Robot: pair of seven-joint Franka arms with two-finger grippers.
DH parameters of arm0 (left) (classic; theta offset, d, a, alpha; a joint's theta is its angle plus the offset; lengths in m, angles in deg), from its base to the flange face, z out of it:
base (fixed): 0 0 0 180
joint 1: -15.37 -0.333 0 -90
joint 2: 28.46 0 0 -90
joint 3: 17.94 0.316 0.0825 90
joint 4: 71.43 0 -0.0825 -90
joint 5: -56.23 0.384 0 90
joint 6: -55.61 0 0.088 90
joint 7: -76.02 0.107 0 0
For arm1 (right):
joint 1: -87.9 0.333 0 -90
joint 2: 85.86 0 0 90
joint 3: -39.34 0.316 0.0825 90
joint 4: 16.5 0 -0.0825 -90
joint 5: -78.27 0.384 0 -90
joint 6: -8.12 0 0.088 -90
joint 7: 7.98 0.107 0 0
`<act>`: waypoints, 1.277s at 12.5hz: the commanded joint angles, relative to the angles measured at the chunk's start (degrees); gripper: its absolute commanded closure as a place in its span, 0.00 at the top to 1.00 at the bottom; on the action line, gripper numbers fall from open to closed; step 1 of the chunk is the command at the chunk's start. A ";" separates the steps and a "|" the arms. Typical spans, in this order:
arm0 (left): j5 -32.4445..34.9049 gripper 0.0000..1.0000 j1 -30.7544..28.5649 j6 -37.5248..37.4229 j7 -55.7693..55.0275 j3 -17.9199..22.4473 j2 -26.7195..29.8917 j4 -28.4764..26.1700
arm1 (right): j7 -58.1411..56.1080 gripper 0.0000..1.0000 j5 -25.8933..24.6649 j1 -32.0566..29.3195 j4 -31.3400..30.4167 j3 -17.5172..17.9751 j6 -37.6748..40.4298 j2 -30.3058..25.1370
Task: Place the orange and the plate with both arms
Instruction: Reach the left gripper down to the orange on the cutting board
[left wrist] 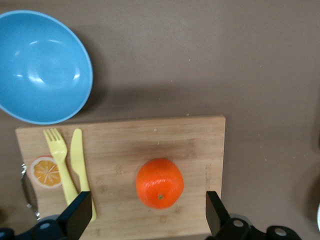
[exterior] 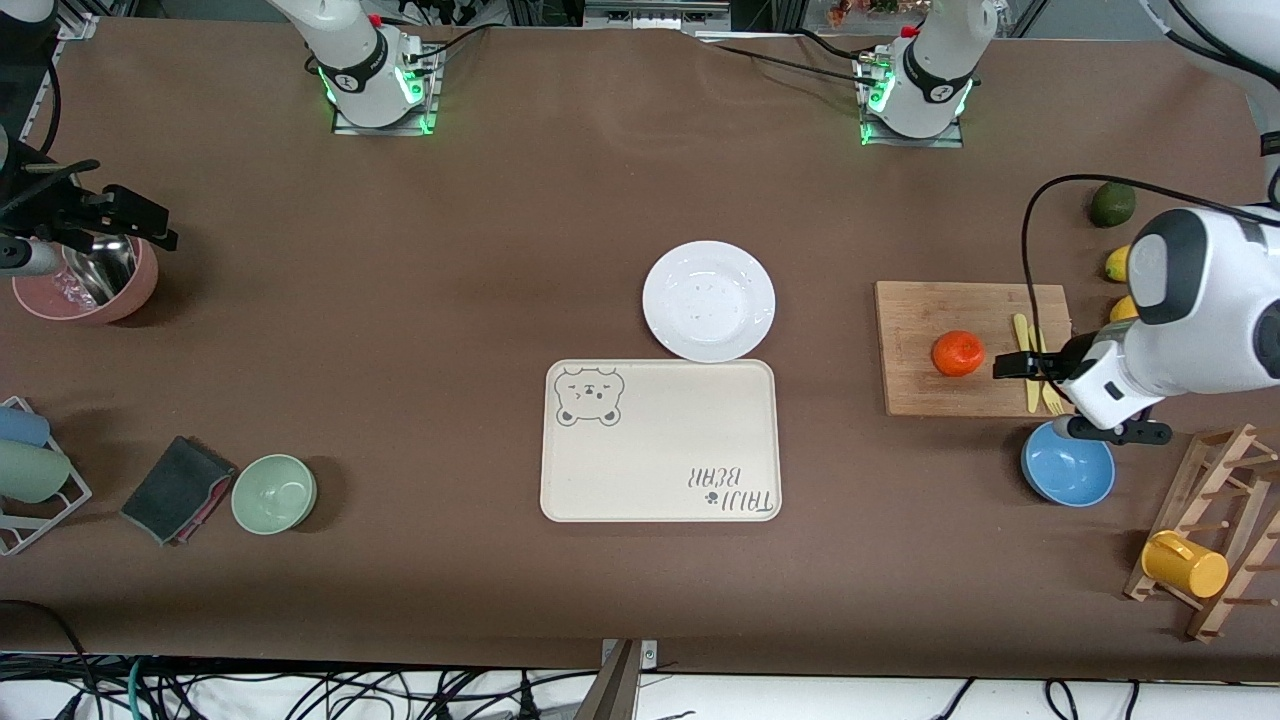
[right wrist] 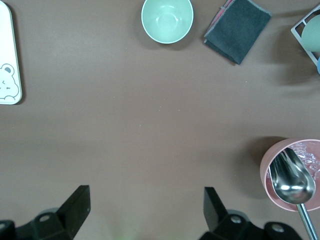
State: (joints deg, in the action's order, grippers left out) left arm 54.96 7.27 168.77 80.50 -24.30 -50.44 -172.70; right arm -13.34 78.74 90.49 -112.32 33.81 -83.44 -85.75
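One orange, one plate, three bowls beside.

table: brown matte cover, evenly lit | floor: pale, tangled cables along table edge

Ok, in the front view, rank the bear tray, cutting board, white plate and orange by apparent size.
1. bear tray
2. cutting board
3. plate
4. orange
All lie on the table, so nearness to the camera hardly distorts this.
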 commanded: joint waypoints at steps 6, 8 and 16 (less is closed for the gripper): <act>0.48 1.00 0.10 23.23 -4.66 -1.29 6.51 -24.23 | -0.79 1.00 0.59 -0.05 0.99 -0.09 1.03 -0.02; 2.93 1.00 -0.07 24.03 -5.09 -1.29 6.07 -24.94 | -0.79 1.00 0.68 -0.05 0.99 -0.09 0.94 -0.02; 3.03 1.00 -0.07 25.61 -5.27 -1.29 2.38 -24.85 | -0.88 1.00 0.76 -0.05 0.99 -0.18 1.03 -0.02</act>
State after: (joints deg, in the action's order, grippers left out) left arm 56.35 7.28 192.96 76.39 -25.55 -47.30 -197.18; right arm -13.35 78.74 90.51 -112.31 33.82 -83.43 -85.75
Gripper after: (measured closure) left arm 0.000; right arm 0.000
